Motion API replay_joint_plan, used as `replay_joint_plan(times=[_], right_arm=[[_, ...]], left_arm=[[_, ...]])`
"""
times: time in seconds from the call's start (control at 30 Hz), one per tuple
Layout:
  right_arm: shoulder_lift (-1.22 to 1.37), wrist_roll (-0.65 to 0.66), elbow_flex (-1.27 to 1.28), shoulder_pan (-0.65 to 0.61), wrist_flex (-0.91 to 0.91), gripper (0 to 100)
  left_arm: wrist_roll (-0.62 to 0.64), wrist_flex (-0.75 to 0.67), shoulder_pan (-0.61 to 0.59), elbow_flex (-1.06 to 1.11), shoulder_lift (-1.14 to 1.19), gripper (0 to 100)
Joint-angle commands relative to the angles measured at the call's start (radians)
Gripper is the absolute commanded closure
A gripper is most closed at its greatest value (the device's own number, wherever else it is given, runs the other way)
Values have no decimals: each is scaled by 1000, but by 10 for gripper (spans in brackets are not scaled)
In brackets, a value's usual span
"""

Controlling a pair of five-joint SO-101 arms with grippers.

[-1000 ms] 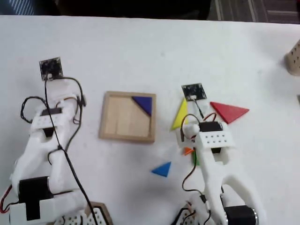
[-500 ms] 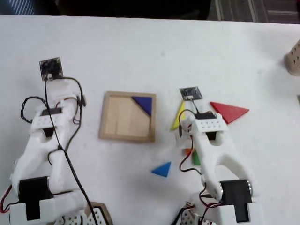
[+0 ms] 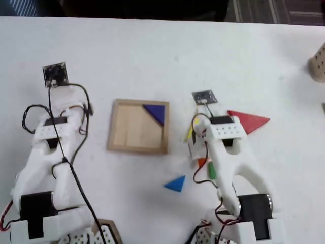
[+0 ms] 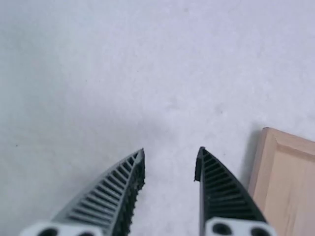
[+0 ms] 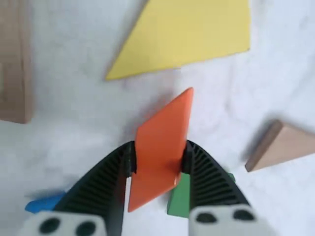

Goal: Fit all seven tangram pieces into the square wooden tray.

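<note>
a: from above, where is the wooden tray (image 3: 137, 148)?
b: it's mid-table between the arms, with a dark blue triangle (image 3: 156, 112) in its far corner on the right arm's (image 3: 229, 152) side. the red triangle (image 3: 249, 121) and the light blue triangle (image 3: 175, 183) lie loose on the table.
a: and the left wrist view?
b: the left gripper (image 4: 170, 164) has its jaws apart over bare table, holding nothing, and the tray's rim (image 4: 263, 167) is just beside it.
a: and the right wrist view?
b: the right gripper (image 5: 157, 147) is clamped on the orange piece (image 5: 162, 123), which is held flat. the yellow triangle (image 5: 192, 34) lies flat beyond it, and a green piece (image 5: 178, 194) sits under the jaws.
</note>
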Motion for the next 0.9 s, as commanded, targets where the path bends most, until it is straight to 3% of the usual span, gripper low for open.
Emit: replay_joint_plan(times=[0.0,0.23,0.43,0.87], right_arm=[[-8,18,-149,-51,111,961],[-5,28,-273,-249,148,961],[2,150,-311,-377,67,961],[105,183,-322,-417,-166,957]], left_arm=[[-9,-20,12,-37,-7,823],[-9,-20,10,-38,-7,823],[-9,-26,10,-38,-5,823],[-9,-26,10,-38,-5,823]])
